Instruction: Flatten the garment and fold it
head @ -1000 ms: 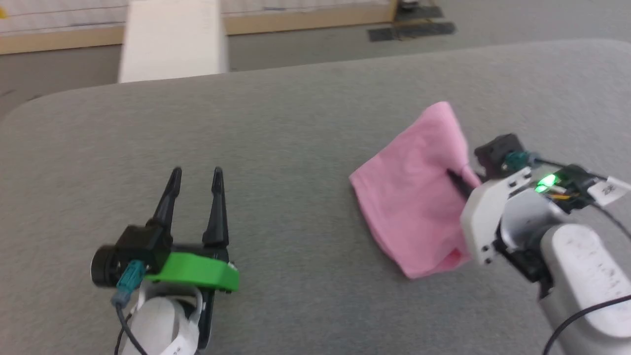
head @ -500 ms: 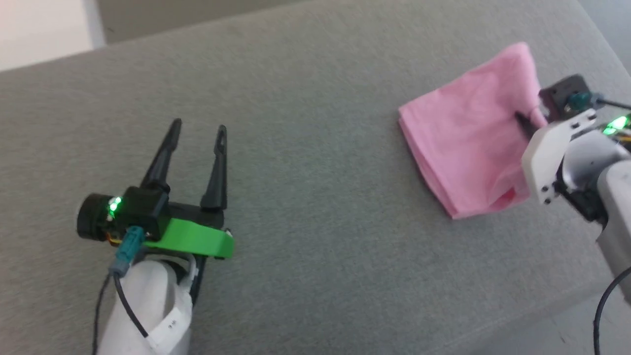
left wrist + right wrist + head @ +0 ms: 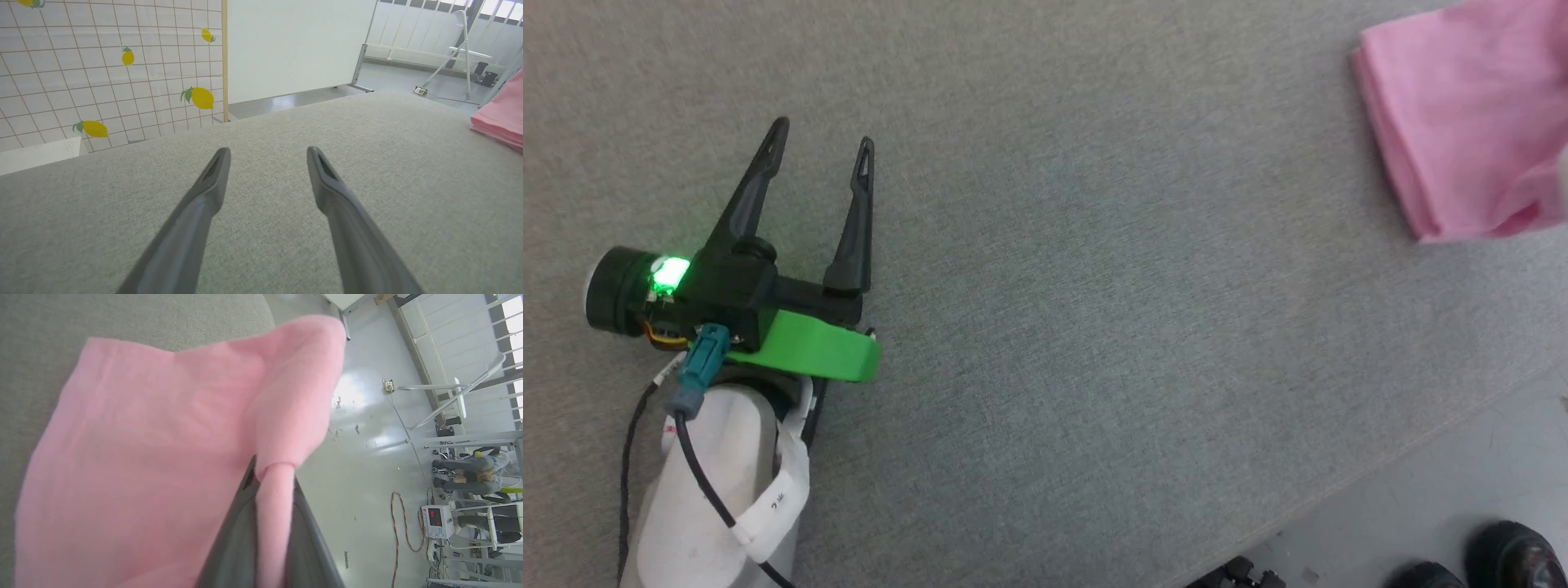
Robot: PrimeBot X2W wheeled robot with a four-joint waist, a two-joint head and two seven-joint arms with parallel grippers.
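The broad grey cloth-covered table point(image 3: 1094, 245) stretches out in front of me. The garment point(image 3: 1462, 122), pink and folded into a layered stack, lies far over on the table's right side, with one part of it pulled up off the surface. The right gripper point(image 3: 273, 475) is clamped on that raised fold, a pinch of pink cloth squeezed between its two dark fingers. The left gripper point(image 3: 823, 135) is over bare table, well apart from the garment, fingers spread wide with nothing between them. Down on the pale floor point(image 3: 1462, 490) beside the table stands a person's dark shoe point(image 3: 1511, 555).
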